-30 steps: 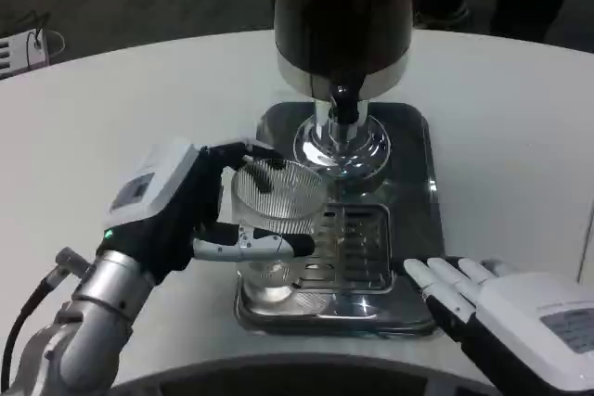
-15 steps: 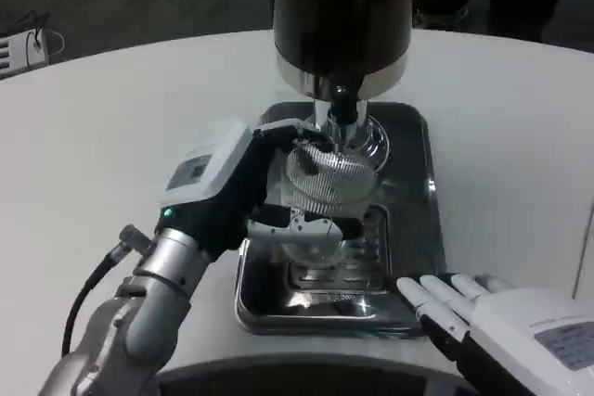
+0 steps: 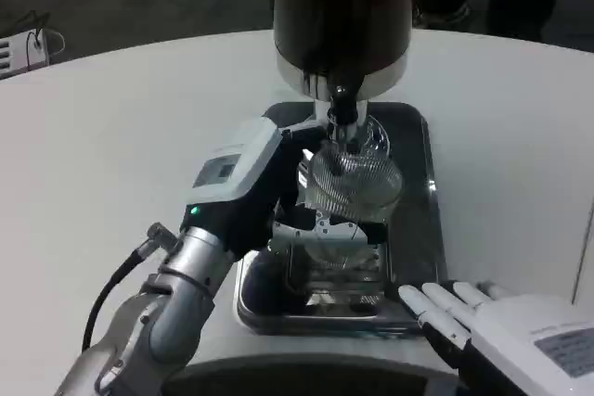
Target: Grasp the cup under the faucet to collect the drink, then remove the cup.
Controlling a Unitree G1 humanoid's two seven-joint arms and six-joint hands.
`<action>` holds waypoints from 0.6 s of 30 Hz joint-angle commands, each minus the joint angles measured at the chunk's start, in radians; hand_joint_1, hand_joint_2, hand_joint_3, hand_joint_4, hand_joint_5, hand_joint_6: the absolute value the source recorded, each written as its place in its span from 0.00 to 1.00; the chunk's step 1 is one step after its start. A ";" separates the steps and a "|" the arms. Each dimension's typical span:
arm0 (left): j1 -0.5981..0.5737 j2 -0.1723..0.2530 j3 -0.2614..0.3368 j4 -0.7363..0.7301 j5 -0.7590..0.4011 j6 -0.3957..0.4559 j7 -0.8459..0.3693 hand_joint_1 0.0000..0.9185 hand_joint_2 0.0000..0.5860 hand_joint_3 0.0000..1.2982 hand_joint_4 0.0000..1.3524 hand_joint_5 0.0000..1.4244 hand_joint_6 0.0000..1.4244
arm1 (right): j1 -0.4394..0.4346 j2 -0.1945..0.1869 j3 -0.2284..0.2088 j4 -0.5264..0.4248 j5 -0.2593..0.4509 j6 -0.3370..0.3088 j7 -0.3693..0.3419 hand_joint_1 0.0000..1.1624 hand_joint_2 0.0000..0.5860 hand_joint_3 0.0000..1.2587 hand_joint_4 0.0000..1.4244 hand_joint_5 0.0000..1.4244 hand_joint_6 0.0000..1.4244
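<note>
On the white table [image 3: 111, 118] a dark drink dispenser [image 3: 342, 16] is seen w/ a metal drip tray [image 3: 422, 229] beneath. The left hand [image 3: 246, 187] is wrapped round the clear ribbed cup [image 3: 351, 183], which has been carried from the tray's front-left edge in, now tilted just under the faucet [image 3: 343, 108]; filling can prob. begin. The right hand [image 3: 492, 326] is rested near the tray corner, fingers straight, side by side, nothing held.

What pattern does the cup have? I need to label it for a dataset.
Clear glass with fine vertical ribs, seen in the head view: the cup held by the left hand.
</note>
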 commanded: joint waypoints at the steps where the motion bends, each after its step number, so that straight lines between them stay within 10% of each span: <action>1: 0.009 0.020 -0.008 -0.023 0.014 0.023 -0.008 0.57 0.00 0.61 0.62 0.78 0.98 | 0.024 0.059 -0.008 -0.014 0.026 -0.010 0.013 0.47 0.71 0.00 0.00 0.00 0.00; 18: 0.050 0.045 -0.002 -0.123 0.013 0.061 -0.010 0.28 0.05 0.45 0.35 0.63 0.88 | 0.032 0.034 -0.058 -0.014 0.100 -0.001 0.020 0.46 0.71 0.00 0.00 0.00 0.00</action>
